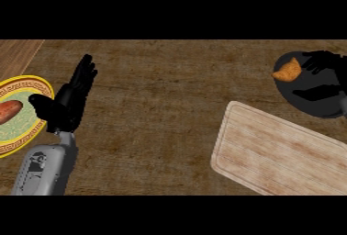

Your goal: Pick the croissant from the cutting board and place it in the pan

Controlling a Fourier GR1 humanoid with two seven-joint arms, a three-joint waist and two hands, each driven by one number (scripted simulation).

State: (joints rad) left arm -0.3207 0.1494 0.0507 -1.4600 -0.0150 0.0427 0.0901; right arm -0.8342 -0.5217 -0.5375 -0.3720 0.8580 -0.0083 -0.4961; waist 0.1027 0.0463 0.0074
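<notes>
The croissant (288, 70), golden brown, lies in the upper left part of the black pan (321, 108) at the far right. My right hand (321, 62) hovers over the pan. Its fingers are just right of the croissant and its thumb (316, 94) is spread well below, so nothing sits between them. Black hand against black pan makes the outline hard to read. The light wooden cutting board (278, 156) lies at the lower right, tilted, with nothing on it. My left hand (68, 102) rests open at the left, fingers up.
A yellow-rimmed plate (25, 142) at the left edge holds a reddish-brown oblong food (8, 111), and the left hand's thumb overlaps the plate's rim. Brown countertop (163, 105) spreads between the two hands.
</notes>
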